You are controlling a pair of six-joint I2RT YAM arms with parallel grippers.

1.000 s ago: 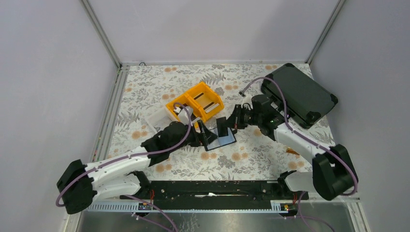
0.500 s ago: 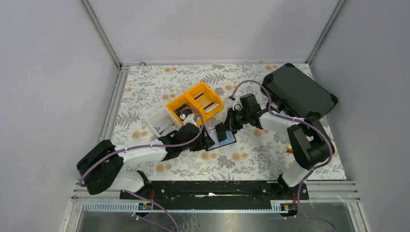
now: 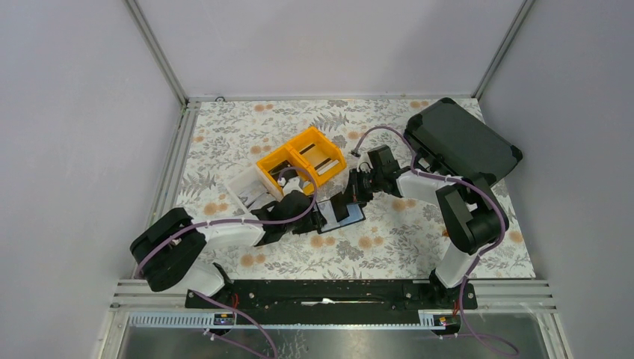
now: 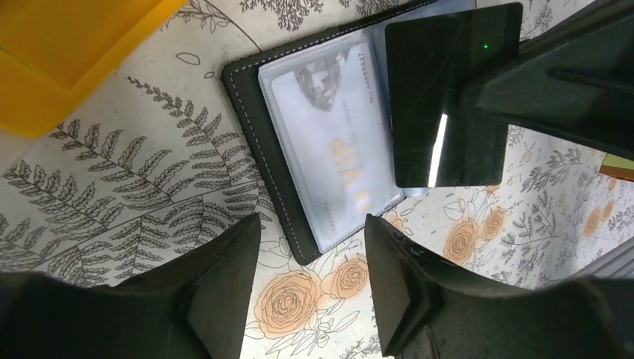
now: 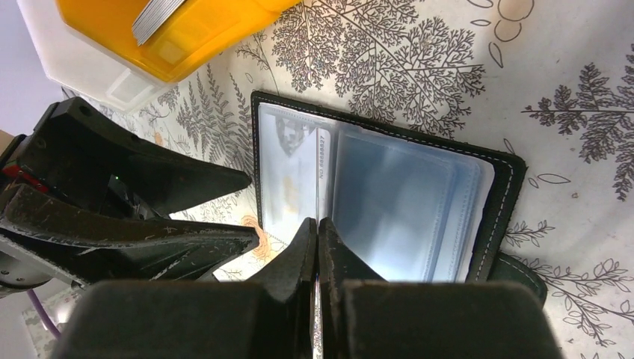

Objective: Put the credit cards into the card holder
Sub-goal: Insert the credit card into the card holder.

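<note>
Black card holder (image 3: pixel 353 218) lies open on the floral desk (image 3: pixel 389 247) near the yellow bin (image 3: pixel 310 149), seen from above. Left wrist: the left end effector (image 4: pixel 310 295), fingers wide and empty, hovers by its edge. One VIP card (image 4: pixel 336 149) is pocketed, and a dark credit card (image 4: pixel 448 90) hangs above. Right wrist: the right end effector (image 5: pixel 318 254) pinches that card edge-on. A stack of cards (image 5: pixel 157 16) remains in the bin, so most of the task seems left.

The card holder (image 4: pixel 321 149) lies before the bins (image 3: pixel 299 158) (a card (image 4: pixel 448 90) above it).
</note>
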